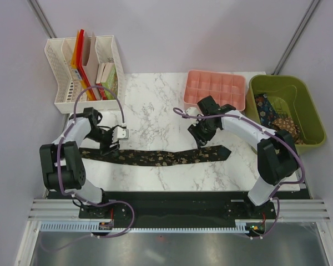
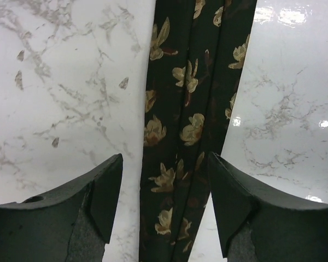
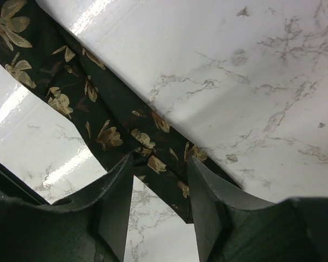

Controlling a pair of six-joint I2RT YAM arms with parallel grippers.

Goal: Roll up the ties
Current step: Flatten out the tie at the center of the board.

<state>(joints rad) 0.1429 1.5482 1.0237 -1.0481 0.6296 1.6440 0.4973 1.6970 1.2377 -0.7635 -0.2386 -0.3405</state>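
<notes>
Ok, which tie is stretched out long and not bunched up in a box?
The dark tie with gold-brown flowers, lying flat across the marble table. The other ties sit crumpled in the green bin.

Top external high overhead, looking down; both wrist cameras close above the same flat tie (image 1: 161,157)

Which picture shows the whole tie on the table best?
The top external view: the tie lies stretched out nearly end to end. Each wrist view shows only a short stretch, though its gold flowers are clearer.
</notes>
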